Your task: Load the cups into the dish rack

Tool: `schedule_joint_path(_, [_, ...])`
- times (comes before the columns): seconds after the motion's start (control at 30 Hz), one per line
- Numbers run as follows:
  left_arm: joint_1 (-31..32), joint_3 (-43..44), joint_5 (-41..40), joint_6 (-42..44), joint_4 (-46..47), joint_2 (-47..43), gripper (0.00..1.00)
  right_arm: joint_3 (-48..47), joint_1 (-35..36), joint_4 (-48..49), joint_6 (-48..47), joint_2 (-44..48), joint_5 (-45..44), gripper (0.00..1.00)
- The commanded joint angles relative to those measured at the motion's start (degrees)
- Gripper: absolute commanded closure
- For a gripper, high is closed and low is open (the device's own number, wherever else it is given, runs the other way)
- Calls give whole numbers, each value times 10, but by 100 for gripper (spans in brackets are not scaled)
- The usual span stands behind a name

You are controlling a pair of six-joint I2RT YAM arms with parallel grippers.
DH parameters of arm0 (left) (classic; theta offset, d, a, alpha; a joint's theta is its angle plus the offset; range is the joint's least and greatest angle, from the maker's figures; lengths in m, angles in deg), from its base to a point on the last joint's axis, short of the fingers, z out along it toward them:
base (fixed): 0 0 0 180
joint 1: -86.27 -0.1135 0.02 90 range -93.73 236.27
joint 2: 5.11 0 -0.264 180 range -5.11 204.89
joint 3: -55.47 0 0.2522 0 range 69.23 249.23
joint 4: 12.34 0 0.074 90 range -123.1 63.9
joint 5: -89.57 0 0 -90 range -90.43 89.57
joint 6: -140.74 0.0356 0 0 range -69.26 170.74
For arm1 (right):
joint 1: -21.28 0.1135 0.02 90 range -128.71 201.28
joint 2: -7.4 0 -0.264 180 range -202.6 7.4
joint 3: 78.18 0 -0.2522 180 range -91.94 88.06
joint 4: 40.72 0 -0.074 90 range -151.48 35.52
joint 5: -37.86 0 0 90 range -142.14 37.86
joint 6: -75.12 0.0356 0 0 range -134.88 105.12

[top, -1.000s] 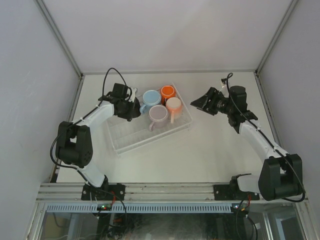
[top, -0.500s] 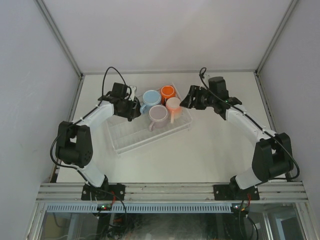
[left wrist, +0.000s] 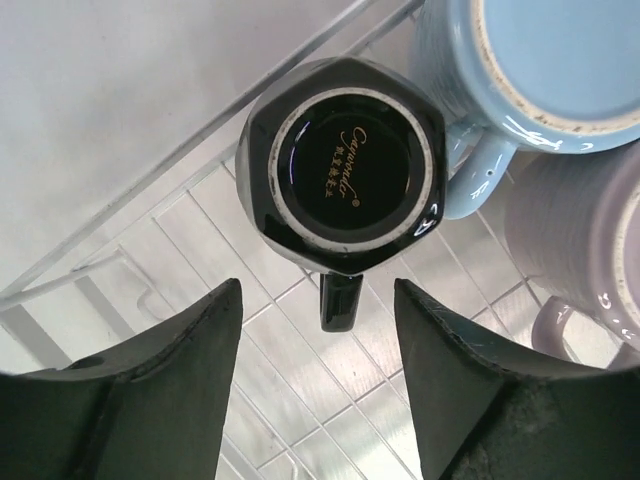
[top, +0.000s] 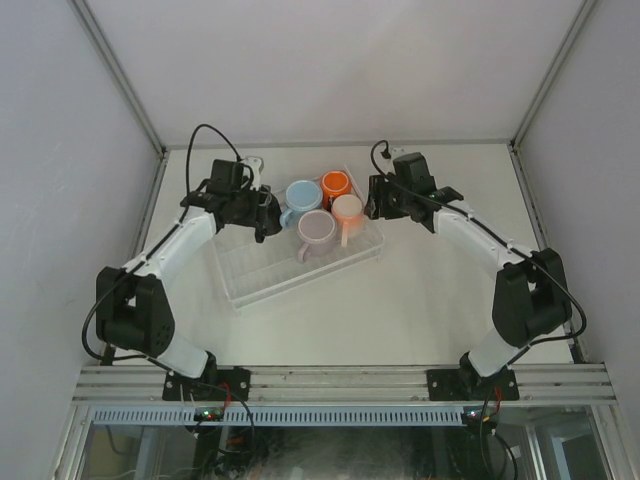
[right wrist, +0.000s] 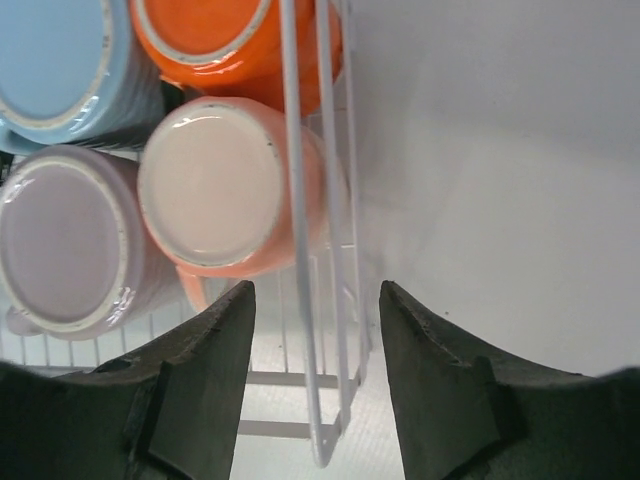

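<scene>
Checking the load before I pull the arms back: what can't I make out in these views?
- Black mug: top view, partly hidden by the left gripper; the left wrist view shows it best, bottom up.
- Blue mug and lilac mug: left wrist view, cut by the frame edges.
- Orange mug: right wrist view, cut by the top edge.

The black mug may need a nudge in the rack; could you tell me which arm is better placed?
Left. The left hand hovers open directly over the black mug. The right hand sits at the dish rack's opposite edge, by the peach-pink mug, with the light blue mug and lilac mug between.
</scene>
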Motion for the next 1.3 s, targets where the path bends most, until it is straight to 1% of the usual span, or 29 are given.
schedule_joint_path(0.0, [-3,46,-4,-21,11,-38,32,-23,3,-22,-32,-2,-34,49])
schedule_joint_path(0.2, [-5,114,14,-41,-31,-54,29,-21,10,-24,-38,-16,-38,51])
schedule_joint_path(0.37, [-5,190,42,-78,-82,-78,27,-22,16,-21,-36,-38,-35,55])
schedule_joint_path(0.57, [-11,230,49,-91,-101,-115,25,-30,26,-21,-35,-77,-49,62])
schedule_joint_path(0.63, [-15,231,51,-93,-100,-124,25,-31,26,-23,-31,-89,-57,68])
schedule_joint_path(0.7, [-20,223,54,-96,-98,-130,25,-31,25,-25,-25,-98,-68,82])
schedule_joint_path(0.73, [-23,216,55,-98,-96,-134,25,-31,23,-26,-19,-99,-74,87])
schedule_joint_path(0.8, [-32,195,62,-105,-88,-140,25,-29,14,-25,-9,-96,-79,97])
schedule_joint_path(0.83, [-35,183,64,-109,-82,-146,25,-29,10,-24,-4,-93,-85,100])
schedule_joint_path(0.9, [-40,155,68,-119,-68,-154,24,-29,-2,-20,4,-87,-90,100])
schedule_joint_path(1.0, [-47,136,76,-131,-58,-159,24,-31,-26,-15,18,-80,-88,100])
schedule_joint_path(1.27, [-52,139,80,-134,-58,-155,24,-36,-84,-21,24,-66,-90,100])
